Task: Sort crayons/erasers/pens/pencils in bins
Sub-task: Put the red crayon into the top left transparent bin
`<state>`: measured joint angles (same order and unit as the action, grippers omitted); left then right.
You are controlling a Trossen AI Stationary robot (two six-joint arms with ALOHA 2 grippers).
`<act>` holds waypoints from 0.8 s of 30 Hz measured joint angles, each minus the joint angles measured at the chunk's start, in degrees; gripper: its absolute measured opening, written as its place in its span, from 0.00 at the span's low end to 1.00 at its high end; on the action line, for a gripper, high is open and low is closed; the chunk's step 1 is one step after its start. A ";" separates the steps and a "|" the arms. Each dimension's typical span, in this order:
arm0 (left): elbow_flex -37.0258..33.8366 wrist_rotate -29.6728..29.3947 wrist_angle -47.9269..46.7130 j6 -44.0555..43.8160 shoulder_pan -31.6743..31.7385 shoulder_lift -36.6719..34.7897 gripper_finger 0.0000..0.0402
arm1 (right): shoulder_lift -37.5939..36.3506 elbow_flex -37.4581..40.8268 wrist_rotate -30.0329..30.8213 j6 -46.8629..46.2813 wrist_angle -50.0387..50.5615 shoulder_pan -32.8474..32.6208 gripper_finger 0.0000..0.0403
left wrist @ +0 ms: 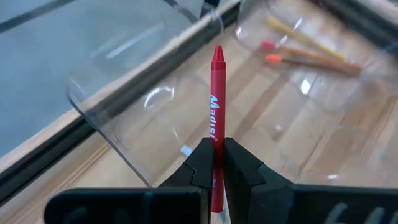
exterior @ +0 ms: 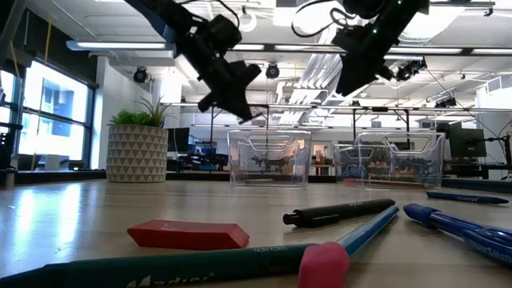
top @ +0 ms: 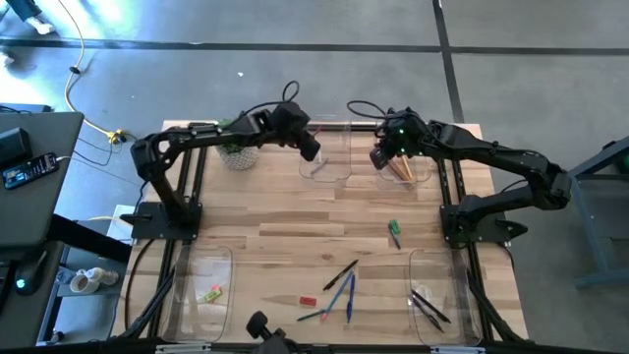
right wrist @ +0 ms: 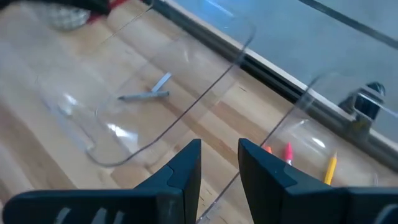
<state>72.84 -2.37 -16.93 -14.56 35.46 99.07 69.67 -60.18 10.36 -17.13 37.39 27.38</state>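
2 arms in matte black, chunky jointed links, each bolted to a flat black base plate. Thin black cables loop loose over both wrists (a small green light glows on the right one). The left hand (left wrist: 214, 163) shows 2 black, wedge-shaped fingers; the right hand (right wrist: 219, 163) has the same pair, smooth and angular.
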 joint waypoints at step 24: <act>0.00 1.73 0.23 7.29 0.53 7.98 0.01 | 0.45 0.04 0.15 -25.25 8.03 -7.28 0.24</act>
<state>72.84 -0.64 -16.70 -7.27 35.99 107.04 70.12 -60.14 10.51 -42.38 45.42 20.10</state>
